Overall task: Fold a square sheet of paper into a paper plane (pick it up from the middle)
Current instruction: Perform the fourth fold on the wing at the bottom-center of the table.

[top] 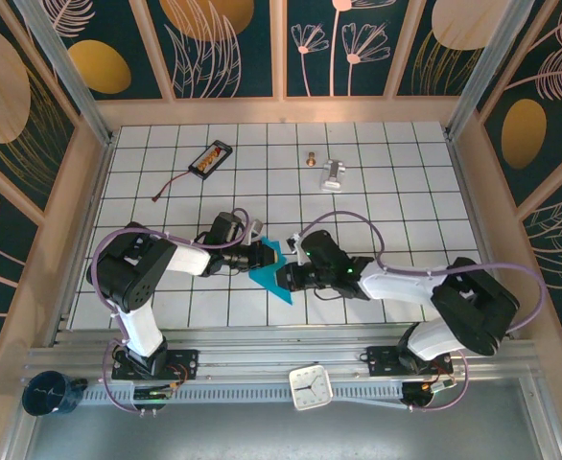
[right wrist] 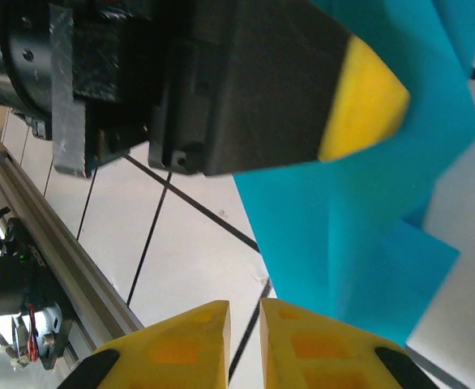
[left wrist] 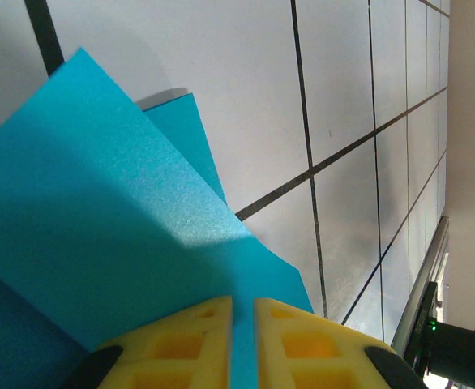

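Your left gripper [left wrist: 243,324] is pressed on the folded blue paper [top: 269,276], which sits at the near middle of the white grid table [top: 406,192], between your 2 arms. Your right gripper [right wrist: 246,340] is narrow, almost closed, just beside the paper, with nothing between its fingers.

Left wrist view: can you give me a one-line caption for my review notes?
Left gripper presses on the folded teal paper sheet with its yellow fingers, over the white grid table.
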Motion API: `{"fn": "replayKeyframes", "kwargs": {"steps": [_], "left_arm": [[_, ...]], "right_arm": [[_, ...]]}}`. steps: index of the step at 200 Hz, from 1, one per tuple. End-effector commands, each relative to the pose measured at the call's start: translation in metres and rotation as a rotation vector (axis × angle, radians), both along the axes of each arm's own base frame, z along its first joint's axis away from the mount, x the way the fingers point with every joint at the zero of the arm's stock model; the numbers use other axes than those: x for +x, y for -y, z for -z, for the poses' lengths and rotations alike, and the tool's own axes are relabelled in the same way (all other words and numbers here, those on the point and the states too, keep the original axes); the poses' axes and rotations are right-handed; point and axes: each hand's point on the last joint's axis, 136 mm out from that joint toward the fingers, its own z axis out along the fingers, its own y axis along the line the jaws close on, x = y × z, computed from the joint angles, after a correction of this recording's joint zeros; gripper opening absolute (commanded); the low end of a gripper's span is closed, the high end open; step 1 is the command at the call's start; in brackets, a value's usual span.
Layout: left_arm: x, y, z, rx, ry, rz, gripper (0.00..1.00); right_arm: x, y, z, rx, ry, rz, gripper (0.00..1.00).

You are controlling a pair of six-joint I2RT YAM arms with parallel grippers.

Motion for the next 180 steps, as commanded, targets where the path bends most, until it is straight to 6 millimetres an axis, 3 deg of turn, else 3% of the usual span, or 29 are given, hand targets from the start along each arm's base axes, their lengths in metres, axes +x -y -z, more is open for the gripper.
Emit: {"fn": "replayKeyframes", "kwargs": {"steps": [1, 38, 70, 180], "left_arm": [[-0.023, -0.023, 0.045, 0.143, -0.118, -0.015, 0.15], [-0.023, -0.023, 0.045, 0.142, -0.118, -0.015, 0.15], [-0.024, -0.023, 0.046, 0.143, -0.123, -0.014, 0.15], [-0.024, -0.023, 0.046, 0.144, -0.121, -0.013, 0.15]], "right_arm": [[0.003, -0.004, 0.012, -0.055, 0.003, -0.012, 0.18], [0.009, -0.003, 0.028, -0.133, -0.005, -0.008, 0.18], [0.005, 0.009, 0.045, -0.171, -0.041, 0.005, 0.16], [0.002, 0.023, 0.06, -0.219, -0.053, 0.009, 0.13]]}}
